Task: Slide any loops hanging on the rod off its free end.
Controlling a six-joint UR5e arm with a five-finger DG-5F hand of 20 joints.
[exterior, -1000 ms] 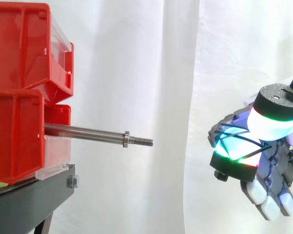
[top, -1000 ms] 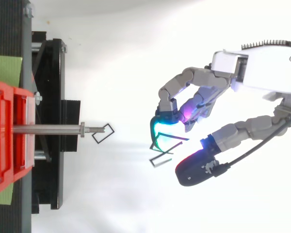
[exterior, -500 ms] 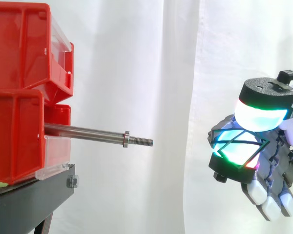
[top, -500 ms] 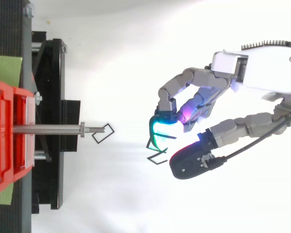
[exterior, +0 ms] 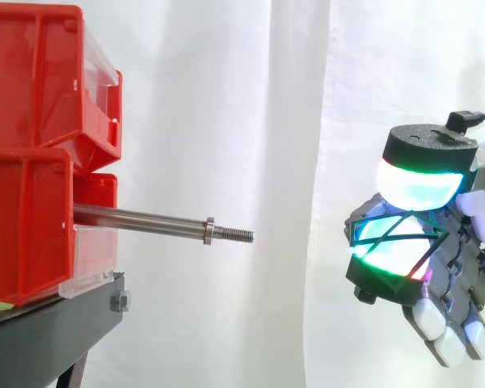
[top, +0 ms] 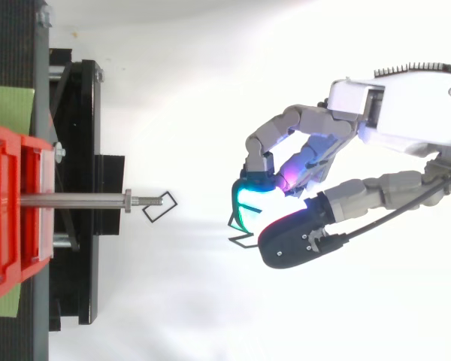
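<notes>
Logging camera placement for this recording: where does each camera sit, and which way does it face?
Side view: beside the work, level with the rod, looking across it and the bins to the curtain; hand at right, pinching a loop.
Top view: overhead, looking down; bins left, hand and wrist at right.
Shared: rod, bins, hand, loop.

The bins (exterior: 32, 145) are coloured red, with clear fronts. The rod (exterior: 145, 220) is finished in plain silver, the stand (exterior: 56, 323) in black, the curtain (exterior: 226, 121) in white. The hand (top: 304, 124) is made in grey and its pads (exterior: 416, 182) are lit white, cyan, green and magenta. A loop (exterior: 398, 233) and a second loop (top: 159, 206) are outlined in black.
</notes>
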